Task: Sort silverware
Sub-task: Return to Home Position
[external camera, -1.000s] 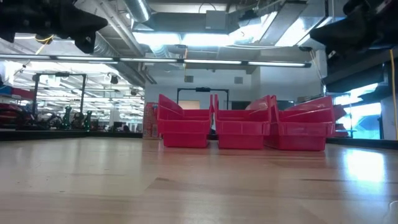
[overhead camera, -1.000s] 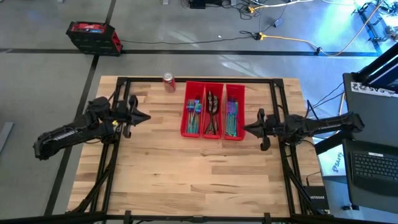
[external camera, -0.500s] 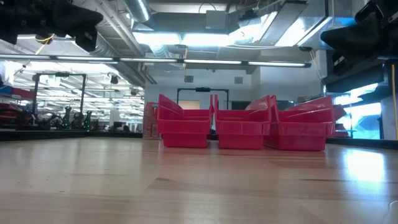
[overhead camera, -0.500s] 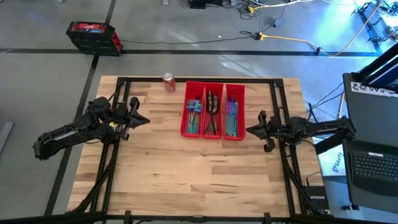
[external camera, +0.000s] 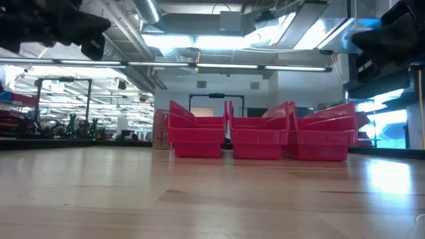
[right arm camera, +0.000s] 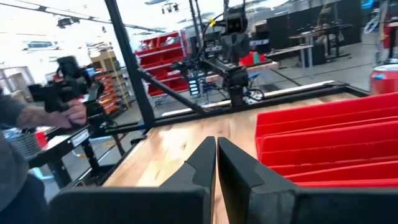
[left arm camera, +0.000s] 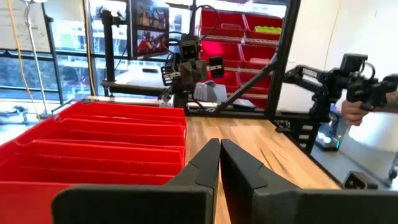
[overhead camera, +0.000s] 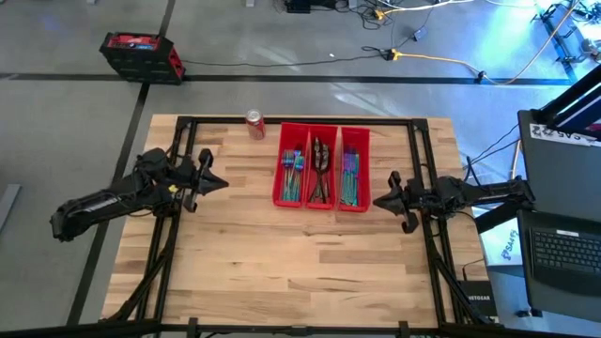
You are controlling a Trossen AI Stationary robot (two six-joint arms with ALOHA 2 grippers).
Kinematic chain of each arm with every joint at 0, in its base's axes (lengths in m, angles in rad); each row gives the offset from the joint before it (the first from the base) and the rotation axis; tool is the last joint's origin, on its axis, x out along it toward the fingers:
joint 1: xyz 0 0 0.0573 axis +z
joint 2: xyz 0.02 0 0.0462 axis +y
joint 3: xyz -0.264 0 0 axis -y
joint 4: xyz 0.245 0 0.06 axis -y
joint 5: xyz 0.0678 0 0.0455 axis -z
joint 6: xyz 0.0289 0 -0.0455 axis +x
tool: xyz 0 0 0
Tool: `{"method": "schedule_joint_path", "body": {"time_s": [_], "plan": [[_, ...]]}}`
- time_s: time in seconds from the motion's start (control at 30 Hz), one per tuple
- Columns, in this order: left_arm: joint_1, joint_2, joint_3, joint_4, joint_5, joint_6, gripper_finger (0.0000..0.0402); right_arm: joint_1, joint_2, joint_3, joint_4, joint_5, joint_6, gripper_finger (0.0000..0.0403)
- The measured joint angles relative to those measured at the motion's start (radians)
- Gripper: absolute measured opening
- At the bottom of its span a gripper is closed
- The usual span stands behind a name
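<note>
Three long red bins (overhead camera: 322, 178) stand side by side at the table's far middle. The silverware lies lengthwise inside them: teal pieces (overhead camera: 293, 175) in the left bin, dark spoons (overhead camera: 321, 169) in the middle one, teal-purple pieces (overhead camera: 349, 176) in the right one. My left gripper (overhead camera: 225, 183) hovers left of the bins, shut and empty, and its wrist view shows the fingertips (left arm camera: 219, 144) together. My right gripper (overhead camera: 374, 201) hovers right of the bins, shut and empty (right arm camera: 216, 142). Both point level toward the bins, above the table.
A red soda can (overhead camera: 254, 124) stands at the far edge, left of the bins. Black frame rails (overhead camera: 421, 169) run along the table's sides. Bare wood (overhead camera: 291, 263) fills the near half. A person's hand (left arm camera: 352, 111) holds a device beyond the table.
My right gripper has drawn back a little toward the table's right edge and sunk slightly, staying shut. The bins and silverware have not moved.
</note>
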Motion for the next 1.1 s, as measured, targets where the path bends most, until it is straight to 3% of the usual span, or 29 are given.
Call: {"method": "schedule_joint_path", "body": {"time_s": [0.17,0.4,0.6,0.87,1.1], "plan": [[-0.002,-0.015,-0.072,0.224,0.01,-0.079,0.0,0.0,0.0,0.0,0.002,0.03,0.013,0.0],[-0.002,-0.088,-0.077,0.083,0.044,-0.081,0.0,0.0,0.0,0.0,0.0,0.022,0.067,0.0],[-0.002,-0.23,-0.077,-0.033,0.012,-0.054,0.0,0.0,0.0,0.0,0.002,0.037,0.064,0.0],[-0.038,-0.225,-0.073,-0.065,-0.022,-0.055,0.0,0.0,-0.004,0.0,0.004,0.053,0.063,0.0],[-0.156,-0.225,-0.073,-0.043,-0.037,-0.055,0.0,0.0,-0.005,0.0,0.003,0.059,0.069,0.0]]}}
